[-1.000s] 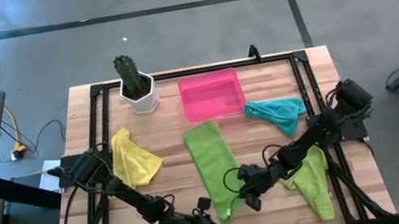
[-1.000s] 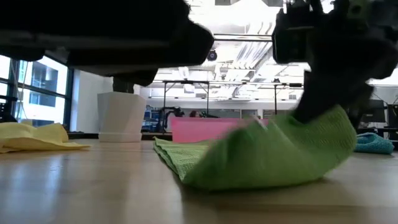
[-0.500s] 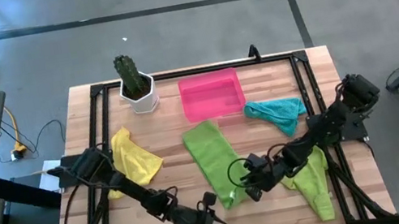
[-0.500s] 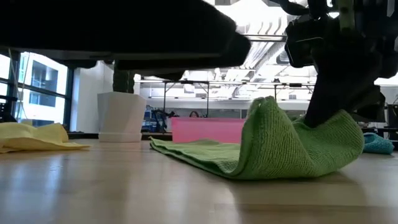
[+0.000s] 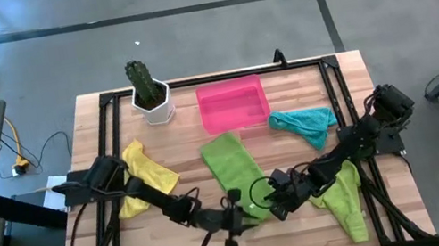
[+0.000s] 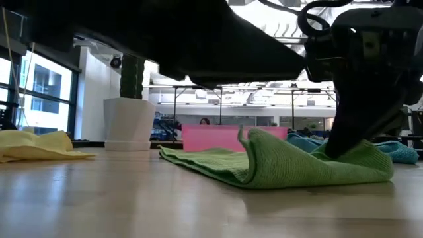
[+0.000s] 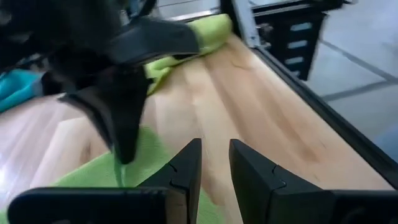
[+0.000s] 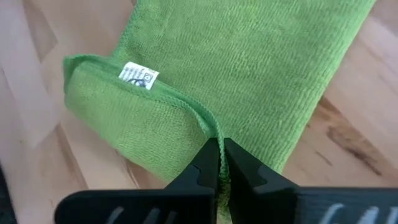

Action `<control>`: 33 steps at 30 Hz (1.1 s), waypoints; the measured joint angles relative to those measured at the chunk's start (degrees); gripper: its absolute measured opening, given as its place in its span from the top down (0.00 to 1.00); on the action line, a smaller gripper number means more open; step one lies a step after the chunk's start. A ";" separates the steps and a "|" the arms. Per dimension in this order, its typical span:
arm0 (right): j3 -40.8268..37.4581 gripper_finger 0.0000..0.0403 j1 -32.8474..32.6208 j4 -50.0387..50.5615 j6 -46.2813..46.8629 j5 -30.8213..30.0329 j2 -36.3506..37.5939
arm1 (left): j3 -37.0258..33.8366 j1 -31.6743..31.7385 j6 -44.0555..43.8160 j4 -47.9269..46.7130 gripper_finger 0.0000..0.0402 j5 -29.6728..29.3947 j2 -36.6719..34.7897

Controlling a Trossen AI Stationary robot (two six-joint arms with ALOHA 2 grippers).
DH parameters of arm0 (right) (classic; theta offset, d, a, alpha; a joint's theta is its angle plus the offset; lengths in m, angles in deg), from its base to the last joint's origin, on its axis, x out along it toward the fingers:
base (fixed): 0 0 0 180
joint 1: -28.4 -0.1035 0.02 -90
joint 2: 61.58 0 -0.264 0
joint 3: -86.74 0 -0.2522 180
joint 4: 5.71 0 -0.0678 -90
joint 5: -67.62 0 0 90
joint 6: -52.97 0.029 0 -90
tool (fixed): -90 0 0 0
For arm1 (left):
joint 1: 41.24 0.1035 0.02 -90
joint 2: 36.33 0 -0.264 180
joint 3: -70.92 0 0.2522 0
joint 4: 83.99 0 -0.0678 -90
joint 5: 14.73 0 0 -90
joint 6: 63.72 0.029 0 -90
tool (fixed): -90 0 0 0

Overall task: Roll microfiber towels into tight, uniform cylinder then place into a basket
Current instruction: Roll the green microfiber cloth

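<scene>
A lime green towel (image 5: 229,166) lies lengthwise on the table's middle, its near end folded back over itself (image 6: 310,165). My right gripper (image 8: 219,155) is shut on that folded end, close to the white label (image 8: 138,73). My left gripper (image 7: 214,163) stands open just beside the fold's near left side (image 5: 238,217), with only bare wood between its fingers. A second lime green towel (image 5: 346,200) lies under the right arm. The yellow towel (image 5: 146,177) lies at the left and the teal one (image 5: 306,123) next to the pink basket (image 5: 204,112). My right gripper pinches the hemmed edge (image 8: 208,127) of the folded-over end between its two fingers. It comes from above, slanting down from the table's right. The end lies turned back on the rest of the towel, a low rounded fold (image 6: 264,158) resting on the table.
A white pot with a cactus (image 5: 150,99) stands at the far left, next to the basket. A black frame rail (image 5: 362,161) runs along the table's sides. Bare wood shows along the near edge (image 5: 312,233).
My left gripper has swung away from the near edge and a little to the right, up to the lime green towel. My right gripper has tipped further down, and the towel's raised near end has sunk from a tall hump into a low fold lying over the towel.
</scene>
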 joint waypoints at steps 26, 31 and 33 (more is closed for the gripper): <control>0.00 1.00 0.00 -1.57 -10.68 0.38 0.00 | 1.79 0.98 -18.27 -10.39 0.82 -0.73 4.39; 0.00 0.99 0.00 -1.39 -14.42 0.56 0.00 | 2.14 0.82 -19.54 -10.39 0.82 -0.59 5.23; 0.00 0.97 0.00 -0.88 -16.92 0.56 0.08 | 2.14 0.72 -19.54 -10.56 0.82 -0.59 5.23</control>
